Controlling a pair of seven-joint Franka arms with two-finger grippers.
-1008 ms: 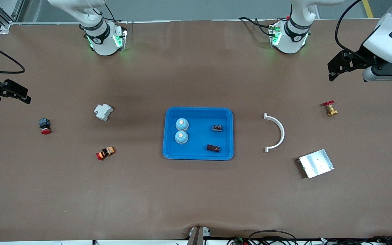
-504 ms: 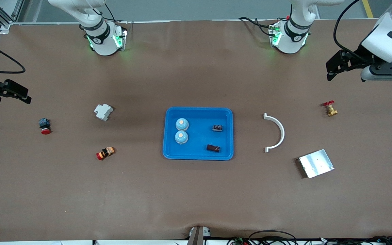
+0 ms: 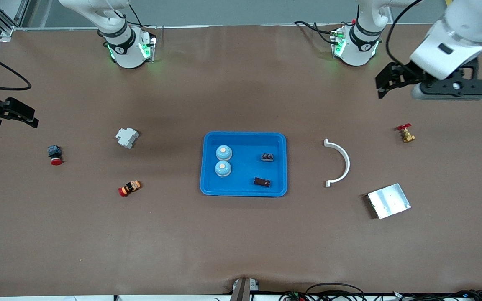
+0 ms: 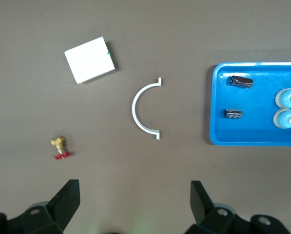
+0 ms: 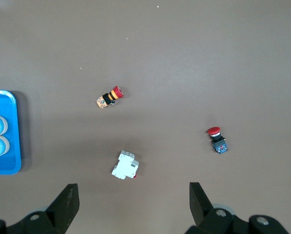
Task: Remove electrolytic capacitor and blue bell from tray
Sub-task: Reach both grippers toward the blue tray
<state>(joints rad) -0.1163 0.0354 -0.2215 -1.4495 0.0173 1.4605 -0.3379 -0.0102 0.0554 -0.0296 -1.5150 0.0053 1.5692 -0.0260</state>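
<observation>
1. A brown surface [image 3: 241, 242] is filling almost the whole front view, with a pale grey strip of floor or wall showing along its edge by the robots' bases.
2. The left arm's white body is reaching in over the left arm's end of the surface; its left pincer [image 3: 385, 85] is hanging in the air over bare brown surface, fingers spread wide and holding nothing.
3. The right pincer [image 3: 19, 116] is waiting in the air over the right arm's end of the surface, fingers spread wide as well, and empty.
4. A blue tray [image 3: 244, 139] is lying in the middle of the surface.
5. A square metal plate [image 3: 388, 200] is lying flat toward the left arm's end, nearer the front camera than the tray.
6. A white half-ring [image 3: 341, 161] is lying between the tray and the plate, apart from both.
7. Two bells [image 3: 224, 153], blue domes with pale buttons, are sitting side by side in the tray, at its end toward the right arm.
8. A white breaker [image 3: 126, 137] is sitting between the tray and the right pincer.
9. Two dark capacitors [image 3: 267, 157] are lying apart in the tray's end toward the left arm.
10. A brass valve [image 3: 406, 133], a red-capped button [image 3: 55, 154] and an orange-and-red switch [image 3: 129, 187] are lying scattered about.
</observation>
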